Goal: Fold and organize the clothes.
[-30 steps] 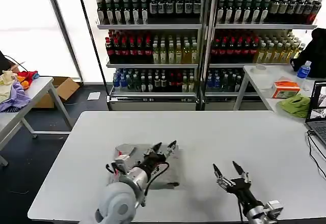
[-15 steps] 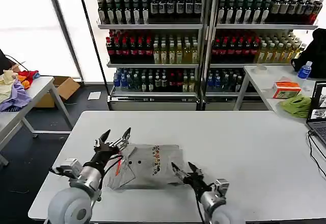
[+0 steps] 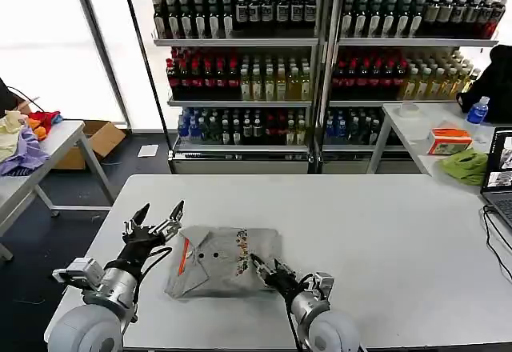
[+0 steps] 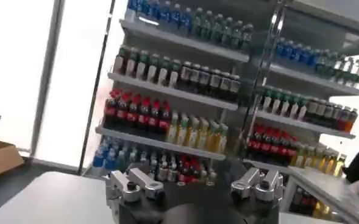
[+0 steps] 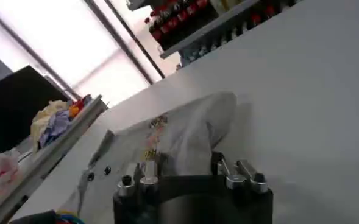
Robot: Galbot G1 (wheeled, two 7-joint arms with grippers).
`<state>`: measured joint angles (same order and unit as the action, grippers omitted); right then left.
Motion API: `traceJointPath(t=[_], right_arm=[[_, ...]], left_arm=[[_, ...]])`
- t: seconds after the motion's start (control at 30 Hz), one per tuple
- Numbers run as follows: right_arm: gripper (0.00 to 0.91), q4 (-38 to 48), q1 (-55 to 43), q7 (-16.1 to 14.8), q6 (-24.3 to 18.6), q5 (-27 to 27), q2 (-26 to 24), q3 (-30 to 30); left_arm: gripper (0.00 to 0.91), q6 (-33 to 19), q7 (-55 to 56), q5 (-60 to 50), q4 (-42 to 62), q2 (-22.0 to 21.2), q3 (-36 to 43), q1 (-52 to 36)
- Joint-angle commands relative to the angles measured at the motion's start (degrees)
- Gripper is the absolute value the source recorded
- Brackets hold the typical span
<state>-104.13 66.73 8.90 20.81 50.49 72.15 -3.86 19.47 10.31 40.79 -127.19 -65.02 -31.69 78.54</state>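
Note:
One of the clothes, a light grey shirt point(image 3: 224, 260) with a small coloured print and an orange-red neck lining, lies folded on the white table point(image 3: 376, 224), near its front edge. My left gripper point(image 3: 156, 218) is raised just left of the shirt, open and holding nothing; in the left wrist view it point(image 4: 191, 182) faces the bottle shelves. My right gripper point(image 3: 268, 268) is low at the shirt's front right edge. In the right wrist view its fingers stand apart point(image 5: 183, 167), with the shirt's fold point(image 5: 185, 131) reaching in between them.
Shelves of bottles point(image 3: 320, 56) fill the back. A side table at the left carries a purple, yellow and red cloth heap point(image 3: 24, 136). The table at the right holds a lime-green cloth point(image 3: 466, 165), an orange box point(image 3: 449, 139) and a laptop point(image 3: 500, 176).
My left gripper has drawn back leftward off the shirt. The right gripper has moved left, up to the shirt's front right edge. The shirt now lies uncovered and folded.

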Motion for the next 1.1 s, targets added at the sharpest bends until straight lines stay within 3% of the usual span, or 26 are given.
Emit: traceJointPath(t=[0.03,0.27,0.33,0.63,0.67,0.7,0.73,0.77,0.83,0.97,1.1], right_arm=[[0.0,-3.4,1.1,-1.6,0.2,0.4,-3.7,-5.7],[0.0,-7.1,4.1,-6.7,0.3,-1.1,-10.8,-13.4],[0.0,-6.7,4.8,-7.1,0.6,-4.0,-12.9,-14.6],[0.0,-4.4,6.6,-7.3,1.2,-4.5,-16.7,-20.3],[0.0,-4.1,6.6,-6.3,1.6,-5.7,-17.1,-20.1],[0.091,-4.1,6.5,-6.2,2.5,-6.3,-17.1,-20.0],[0.705,-4.5,6.5,-6.0,3.1,-6.4,-17.2,-19.6],[0.907,-4.8,6.4,-5.5,3.5,-7.8,-17.0,-19.2],[0.907,-5.8,6.4,-4.6,3.3,-10.4,-16.1,-19.2],[0.907,-9.3,8.3,0.6,4.5,-13.7,-15.1,-21.2],[0.907,-12.1,10.4,1.5,4.6,-13.9,-15.0,-24.2]], left_arm=[[0.907,-0.3,-0.8,-1.0,-0.7,-0.1,-1.9,1.7],[0.907,-0.1,-0.8,-1.0,-0.6,-0.2,-1.5,1.9],[0.907,0.0,-0.8,-1.0,-0.5,-0.3,-1.3,1.9],[0.907,0.2,-0.8,-1.0,-0.3,-1.0,-0.4,1.7],[0.907,0.3,-0.8,-1.0,-0.2,-1.0,-0.2,1.7],[0.907,0.4,-0.7,-1.0,-0.2,-1.0,-0.1,1.6],[0.907,0.5,-0.8,-1.1,0.1,-1.0,0.0,1.5],[0.907,0.6,-0.8,-1.2,0.2,-1.1,0.2,1.4],[0.907,0.8,-0.8,-1.4,0.3,-1.1,0.3,1.2],[0.907,0.8,-0.9,-1.4,0.0,-1.1,0.5,1.2],[0.907,1.0,-0.9,-1.5,-0.4,-1.1,0.1,1.3]])
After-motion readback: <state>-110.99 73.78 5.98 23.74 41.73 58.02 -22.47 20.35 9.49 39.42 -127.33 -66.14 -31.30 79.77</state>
